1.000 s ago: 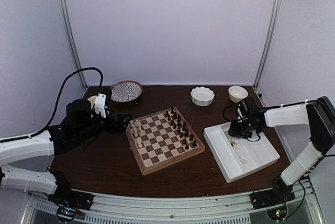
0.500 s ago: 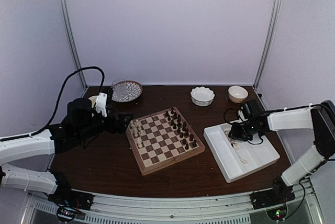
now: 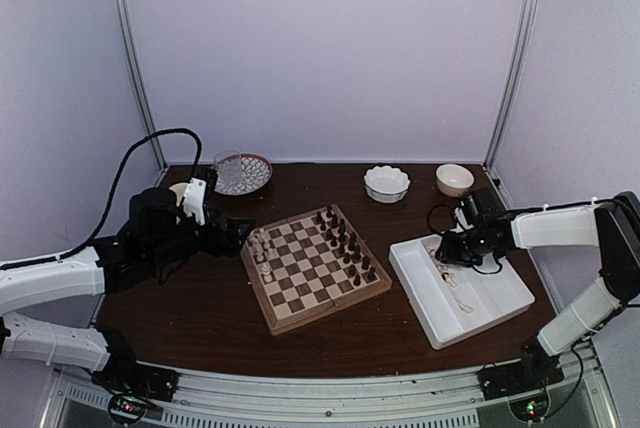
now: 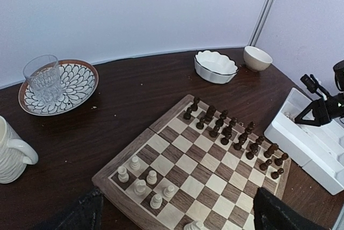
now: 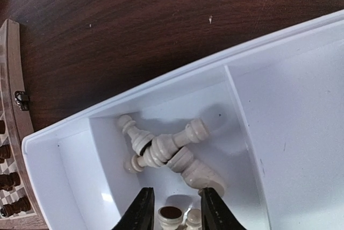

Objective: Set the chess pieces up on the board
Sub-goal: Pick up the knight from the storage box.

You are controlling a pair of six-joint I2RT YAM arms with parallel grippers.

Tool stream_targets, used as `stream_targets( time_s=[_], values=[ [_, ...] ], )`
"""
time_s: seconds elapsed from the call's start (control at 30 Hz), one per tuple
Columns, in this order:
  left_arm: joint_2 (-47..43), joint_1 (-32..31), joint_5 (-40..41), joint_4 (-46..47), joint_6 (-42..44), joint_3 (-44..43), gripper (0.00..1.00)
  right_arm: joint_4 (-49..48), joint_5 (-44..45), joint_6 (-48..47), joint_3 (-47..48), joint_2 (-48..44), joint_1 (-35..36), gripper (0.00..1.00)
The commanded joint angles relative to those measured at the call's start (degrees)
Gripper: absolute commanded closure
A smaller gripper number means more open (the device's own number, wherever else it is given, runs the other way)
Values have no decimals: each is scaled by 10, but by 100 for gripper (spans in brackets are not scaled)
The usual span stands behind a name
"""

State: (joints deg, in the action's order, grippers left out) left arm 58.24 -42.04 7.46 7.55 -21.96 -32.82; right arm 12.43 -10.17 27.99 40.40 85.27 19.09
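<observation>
Place: robot lab booth
Walls: pale panels point(image 3: 320, 48) and metal posts point(image 3: 133, 58) enclosing the table point(image 3: 200, 318)
Rail point(image 3: 330, 393): carrying arm bases point(image 3: 125, 376) along bottom edge

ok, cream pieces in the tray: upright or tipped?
Tipped. The right wrist view shows the cream pieces lying on their sides, crossed in a heap in a small compartment of the white tray.

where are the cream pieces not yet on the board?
The cream pieces lie piled in the white tray's middle compartment, second from the board, right side of the top view, under the right gripper.
</observation>
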Motion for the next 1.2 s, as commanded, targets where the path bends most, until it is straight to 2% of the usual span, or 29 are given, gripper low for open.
stream_targets(
  time_s=[0.0,0.17,0.53,0.73,0.87,1.17],
  values=[
    [-4,3,-4,9,9,-18,2,-19,-5,-10,-18,-45,0,66],
    [-2,3,-8,5,9,-19,2,-18,17,-14,-24,-62,0,65],
    [-5,3,-11,-3,7,-23,2,25,63,-27,18,9,0,64],
    [-7,3,-16,-2,8,-22,2,25,40,-37,29,35,1,63],
    [-1,3,-22,-4,8,-27,2,22,11,-49,32,45,1,67],
    [7,3,-26,-8,9,-30,2,3,-9,-60,9,0,14,64]
  ],
)
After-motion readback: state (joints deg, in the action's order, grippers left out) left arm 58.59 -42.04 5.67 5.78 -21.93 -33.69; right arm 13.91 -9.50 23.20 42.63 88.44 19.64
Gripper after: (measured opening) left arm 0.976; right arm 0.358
